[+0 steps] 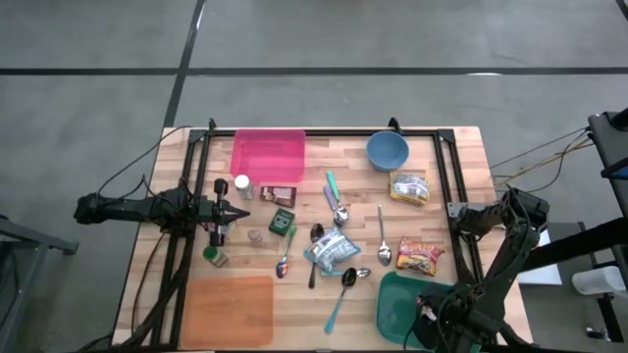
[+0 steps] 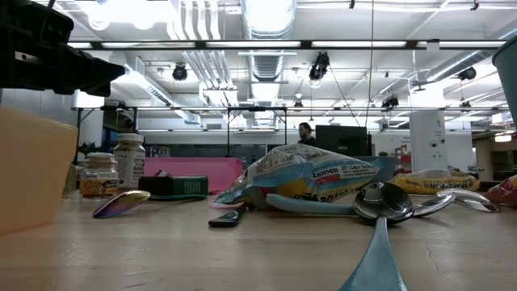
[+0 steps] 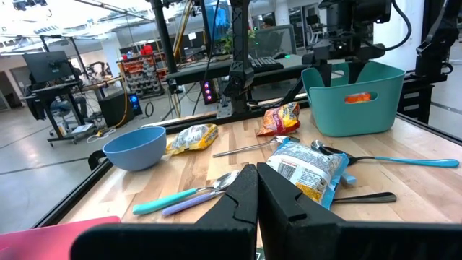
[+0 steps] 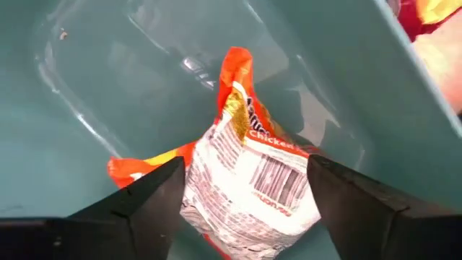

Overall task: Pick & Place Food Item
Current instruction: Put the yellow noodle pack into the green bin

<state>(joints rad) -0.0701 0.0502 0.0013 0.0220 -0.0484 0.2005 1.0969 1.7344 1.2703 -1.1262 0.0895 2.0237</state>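
My left hand point(image 1: 238, 209) is held well above the left part of the wooden surface point(image 1: 461, 157), its fingers pressed fully together and holding nothing; it waits beside a small jar point(image 1: 242, 185) and a dark flat packet point(image 1: 278, 195). Behind them lies a flat pink tray point(image 1: 268, 155), smooth and rectangular; near the front edge lies an orange one point(image 1: 229, 309) of like form.

At the middle of the surface I note loose items: a crinkled blue-and-white foil noodle packet point(image 1: 333, 251), several metal spoons point(image 1: 384, 240), some with teal plastic handles, and a round blue bowl point(image 1: 388, 150), glossy and rigid. Right of centre lie a yellow packet point(image 1: 409, 187) and a red-orange one point(image 1: 420, 256), both soft film wrappers.

At the right front stands the teal bin point(image 1: 392, 304), smooth moulded plastic with sloped walls. My right hand point(image 4: 245, 209) hangs inside it, fingers spread wide to either side of the orange-and-white noodle packet point(image 4: 249, 170), which sits crumpled on the bin floor. I cannot confirm any pad touches it; I judge it released.

Step in hand: the placing, at its close. Next move, in my judgement: lift straight up clear of the bin walls, so that no finger snags the loose wrapper, then turn to another packet.
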